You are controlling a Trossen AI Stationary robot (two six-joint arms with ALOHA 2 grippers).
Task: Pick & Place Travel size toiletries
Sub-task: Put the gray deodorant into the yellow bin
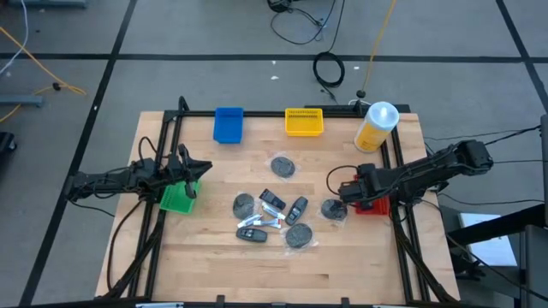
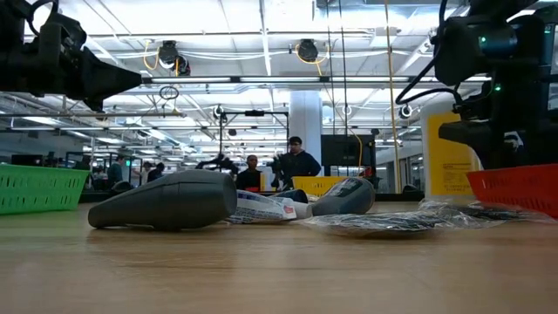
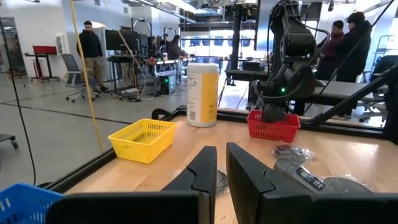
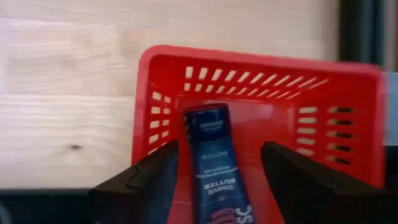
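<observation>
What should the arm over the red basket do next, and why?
Probably lift straight up and away. The right gripper hangs over the red basket with its fingers spread, and the dark tube lies between them, apparently let go inside the basket. More toiletries wait on the table, so rising clear frees it for the next one. The left gripper waits shut by the green basket.

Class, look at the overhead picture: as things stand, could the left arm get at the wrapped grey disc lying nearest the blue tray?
Probably yes. The disc lies apart from the other toiletries, with bare wood around it, and nothing stands between it and the left hand, shut by the green tray.
</observation>
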